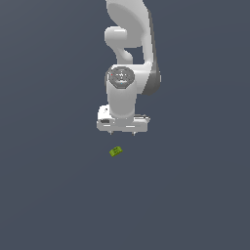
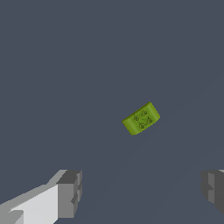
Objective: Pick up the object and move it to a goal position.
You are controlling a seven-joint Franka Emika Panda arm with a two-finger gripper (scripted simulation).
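A tiny lime-green rectangular block (image 1: 115,152) with a darker round mark lies on the flat dark grey floor, turned at a slant. In the wrist view the block (image 2: 141,119) lies ahead of the fingers, apart from them. My white gripper (image 1: 123,133) hangs above and slightly behind the block, pointing down. Its two grey fingertips (image 2: 70,193) stand wide apart with nothing between them. The gripper is open and empty.
The white arm (image 1: 128,53) rises above the gripper toward the top of the exterior view. The plain dark grey floor (image 1: 195,195) fills the remainder of both views.
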